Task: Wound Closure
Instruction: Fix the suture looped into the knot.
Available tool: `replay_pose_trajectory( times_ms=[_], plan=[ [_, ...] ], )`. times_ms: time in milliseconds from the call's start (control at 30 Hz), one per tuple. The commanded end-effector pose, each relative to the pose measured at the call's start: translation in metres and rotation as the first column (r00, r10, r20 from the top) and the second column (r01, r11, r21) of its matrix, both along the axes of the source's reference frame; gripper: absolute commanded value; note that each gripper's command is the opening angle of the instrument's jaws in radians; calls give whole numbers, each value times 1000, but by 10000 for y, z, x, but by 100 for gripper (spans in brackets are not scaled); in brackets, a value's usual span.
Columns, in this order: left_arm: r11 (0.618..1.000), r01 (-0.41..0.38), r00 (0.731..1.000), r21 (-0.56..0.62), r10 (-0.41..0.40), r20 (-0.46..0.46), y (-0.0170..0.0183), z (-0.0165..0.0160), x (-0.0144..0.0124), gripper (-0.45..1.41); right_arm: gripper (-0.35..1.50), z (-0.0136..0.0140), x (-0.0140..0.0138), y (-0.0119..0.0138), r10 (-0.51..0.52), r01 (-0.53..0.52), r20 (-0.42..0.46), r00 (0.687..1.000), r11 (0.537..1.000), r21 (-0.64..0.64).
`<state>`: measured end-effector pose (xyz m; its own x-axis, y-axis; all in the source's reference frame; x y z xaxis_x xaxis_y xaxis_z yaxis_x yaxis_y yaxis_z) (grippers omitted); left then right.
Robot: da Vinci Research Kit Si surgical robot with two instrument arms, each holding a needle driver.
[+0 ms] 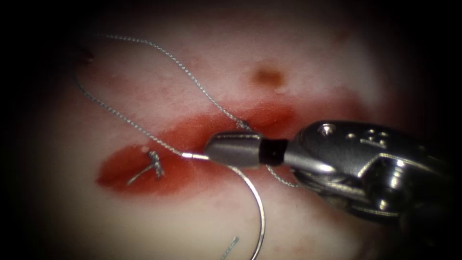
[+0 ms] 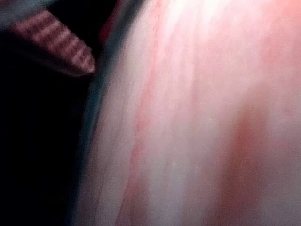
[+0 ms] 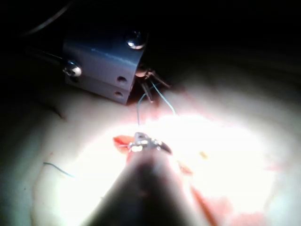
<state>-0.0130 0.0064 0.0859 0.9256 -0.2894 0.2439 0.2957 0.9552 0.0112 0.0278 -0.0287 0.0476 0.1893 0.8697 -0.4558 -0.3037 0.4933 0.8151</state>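
- Endoscope view: one tool, the right tool (image 1: pixel 214 150), comes in from 3 o'clock. Its jaws are clamped narrow on the needle (image 1: pixel 260 207), close to the end where the thread joins.
- The needle's short tail sticks out of the jaws toward 9 o'clock. Its long arc sweeps from the jaws toward 5 o'clock and runs off the frame, so the tip cannot be seen. The arc that shows lies over the tissue (image 1: pixel 62 207), not in it.
- One cut (image 1: pixel 192 132) runs from 8 o'clock to 2 o'clock, with red fluid (image 1: pixel 120 166) along it. The jaws sit over its middle.
- One thread (image 1: pixel 125 118) leaves the needle's tail toward 10 o'clock, loops round and returns to the cut just at 12 o'clock of the jaws.
- One knot (image 1: pixel 155 163) with two cut ends sits at the cut's left end. One loose thread scrap (image 1: pixel 231 246) lies at 6 o'clock and one brown spot (image 1: pixel 267 76) at 1 o'clock.
- Bare tissue lies open to the left of the cut and below it.
- Left wrist view: the left tool (image 2: pixel 70 54) shows one ridged face beside the tissue's edge. Whether it holds anything cannot be told.
- Right wrist view: the right tool's tip meets the brightly lit cut. One metal block (image 3: pixel 101 63) with two screws stands beyond it, and thread strands lie between them.
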Motion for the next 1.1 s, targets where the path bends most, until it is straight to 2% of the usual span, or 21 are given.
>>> replay_pose_trajectory(
  times_ms=[33, 133, 267, 367, 433, 467, 533, 733, 833, 967, 1033, 1100],
  plan=[
    [1000, 5, 1000, -6, -5, -1, 13, -5, -3, 14, -35, -5, 11, 8, 0, 0, -7, 1000, 1000, -3],
    [1000, 5, 1000, -7, -5, -10, 15, -8, 1, 19, -35, -5, 11, 7, -1, 1, -8, 1000, 1000, -3],
    [1000, 1, 1000, -6, -1, -18, 16, -10, 6, 9, -35, -5, 11, 7, -2, 2, -8, 1000, 1000, -3],
    [1000, -2, 1000, -7, 2, -23, 17, -12, 10, 12, -35, -5, 11, 7, -2, 2, -8, 1000, 1000, -3],
    [1000, -5, 1000, -6, 5, -27, 17, -15, 11, -15, -35, -5, 11, 7, -2, 2, -8, 1000, 1000, -3],
    [1000, -19, 999, -8, 19, -28, 16, -17, 12, -45, -35, -5, 11, 6, -2, 2, -8, 1000, 1000, -3],
    [998, -63, 997, -12, 62, -37, 13, -19, 12, -45, -35, -5, 11, 6, -3, 3, -8, 1000, 1000, -3],
    [998, -60, 997, -3, 60, -42, 15, -20, 9, -45, -35, -6, 10, 8, -3, 3, -9, 1000, 1000, -1],
    [999, -43, 999, -16, 43, -6, 19, -23, 4, -45, -35, -6, 7, 13, 0, 0, -7, 1000, 1000, 0],
    [998, 7, 991, -65, 2, 131, 26, -31, -13, -45, -35, -4, -4, 25, 75, -72, 52, 996, 995, -67],
    [997, 61, 975, -42, -51, 218, 26, -35, -26, -45, -35, -2, -9, 32, 116, -107, 107, 987, 991, -86],
    [993, 120, 941, 23, -121, 315, 21, -39, -42, -45, -35, 4, -12, 38, 133, -125, 154, 979, 990, -63]
  ],
)
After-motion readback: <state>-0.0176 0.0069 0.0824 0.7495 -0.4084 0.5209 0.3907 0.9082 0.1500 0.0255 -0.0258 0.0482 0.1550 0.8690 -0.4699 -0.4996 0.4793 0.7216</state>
